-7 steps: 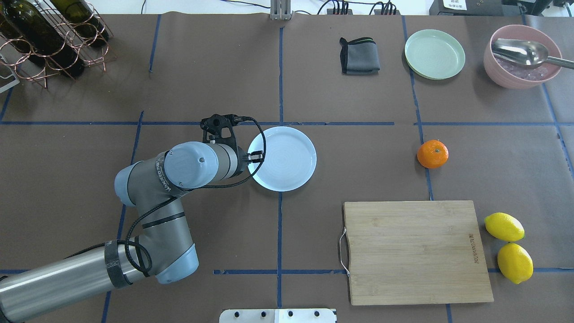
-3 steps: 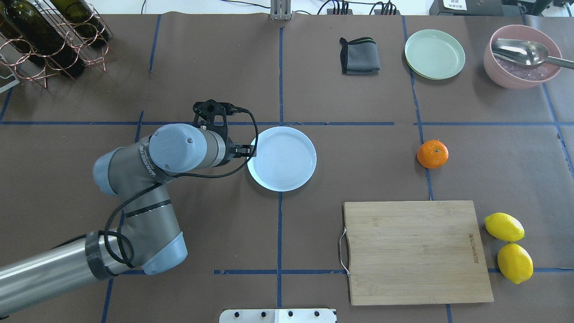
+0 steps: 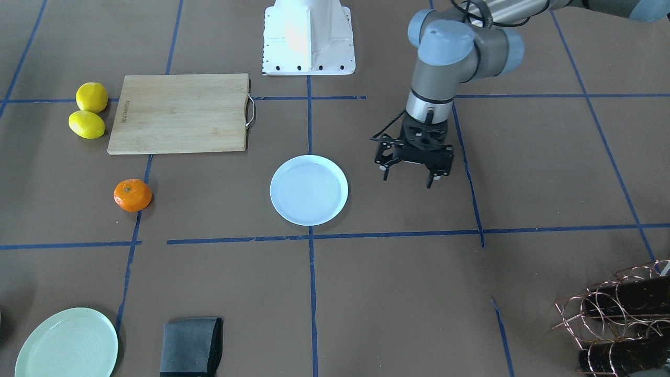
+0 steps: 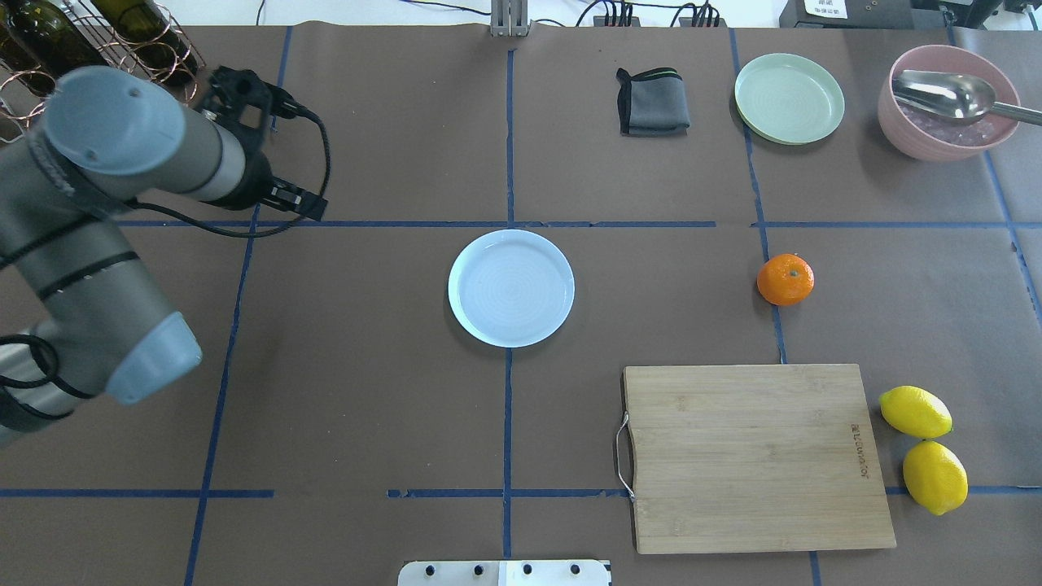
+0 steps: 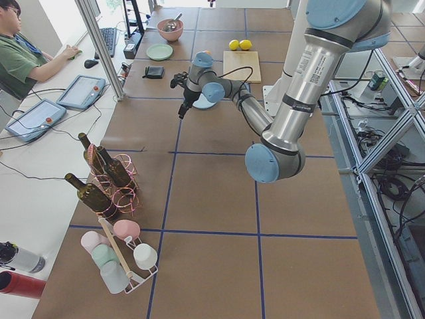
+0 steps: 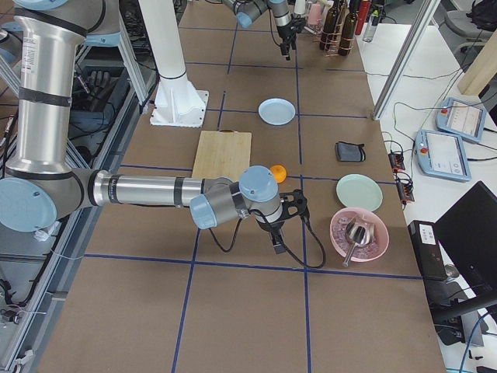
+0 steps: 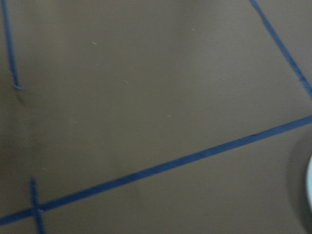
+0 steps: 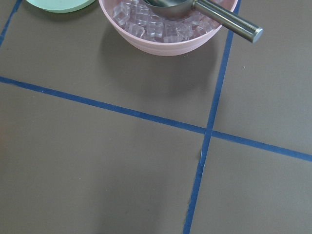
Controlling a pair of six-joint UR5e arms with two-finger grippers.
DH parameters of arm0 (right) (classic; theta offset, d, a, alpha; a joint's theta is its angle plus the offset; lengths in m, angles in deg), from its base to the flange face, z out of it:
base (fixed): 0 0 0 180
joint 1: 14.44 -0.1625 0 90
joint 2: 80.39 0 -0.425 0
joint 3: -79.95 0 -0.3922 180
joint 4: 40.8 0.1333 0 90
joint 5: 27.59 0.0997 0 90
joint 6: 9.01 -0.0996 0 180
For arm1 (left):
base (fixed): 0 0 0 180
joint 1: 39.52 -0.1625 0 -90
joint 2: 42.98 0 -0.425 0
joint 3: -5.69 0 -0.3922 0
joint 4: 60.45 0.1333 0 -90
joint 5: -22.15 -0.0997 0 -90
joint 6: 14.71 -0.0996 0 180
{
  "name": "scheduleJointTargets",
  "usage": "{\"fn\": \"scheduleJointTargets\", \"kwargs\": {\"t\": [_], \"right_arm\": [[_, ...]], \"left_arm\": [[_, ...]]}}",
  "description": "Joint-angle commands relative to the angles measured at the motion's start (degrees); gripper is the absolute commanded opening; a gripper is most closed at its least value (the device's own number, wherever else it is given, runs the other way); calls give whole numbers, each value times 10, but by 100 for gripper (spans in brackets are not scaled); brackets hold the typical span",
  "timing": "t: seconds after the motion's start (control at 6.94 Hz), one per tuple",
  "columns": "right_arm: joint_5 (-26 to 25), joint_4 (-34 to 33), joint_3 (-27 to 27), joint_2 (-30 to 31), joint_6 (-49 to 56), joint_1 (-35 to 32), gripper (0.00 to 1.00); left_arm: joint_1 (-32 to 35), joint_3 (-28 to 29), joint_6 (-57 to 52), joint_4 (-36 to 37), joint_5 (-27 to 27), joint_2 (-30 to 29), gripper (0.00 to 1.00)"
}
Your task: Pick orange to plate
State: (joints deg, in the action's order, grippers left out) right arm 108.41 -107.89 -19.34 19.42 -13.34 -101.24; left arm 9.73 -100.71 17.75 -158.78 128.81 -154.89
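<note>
The orange [image 4: 785, 279] [image 3: 133, 195] [image 6: 279, 172] lies alone on the brown table, to the right of the plate in the overhead view. The white plate [image 4: 511, 287] [image 3: 309, 190] sits empty at the table's middle. My left gripper [image 3: 407, 179] [image 4: 299, 201] hangs open and empty above the table, apart from the plate and to the left of it. My right gripper [image 6: 279, 241] shows only in the exterior right view, between the orange and the pink bowl; it is open and empty. The right wrist view shows bare table and the bowl.
A wooden cutting board [image 4: 753, 456] lies near the orange, with two lemons [image 4: 916, 411] beside it. At the far right stand a green plate [image 4: 789, 98], a pink bowl [image 4: 944, 122] of ice with a scoop, and a folded grey cloth [image 4: 651, 102]. A bottle rack [image 3: 623, 319] stands far left.
My left arm has drawn back from the plate's left rim, moving left and toward the table's far side in the overhead view. Plate and orange stay where they were.
</note>
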Motion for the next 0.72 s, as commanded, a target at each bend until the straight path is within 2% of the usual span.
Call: {"fn": "scheduleJointTargets", "kwargs": {"t": [0.0, 0.14, 0.29, 0.58], "right_arm": [[8, -1, 1, 1, -2, 3, 100], [8, -1, 1, 0, -2, 4, 100], [8, -1, 1, -1, -2, 6, 100], [15, -1, -1, -1, -2, 7, 100]], "left_arm": [[175, 15, -214, 10, 139, 68, 100], [233, 43, -248, 15, 202, 107, 100], [312, 81, -252, 26, 215, 121, 100], [341, 91, -255, 31, 242, 191, 100]]}}
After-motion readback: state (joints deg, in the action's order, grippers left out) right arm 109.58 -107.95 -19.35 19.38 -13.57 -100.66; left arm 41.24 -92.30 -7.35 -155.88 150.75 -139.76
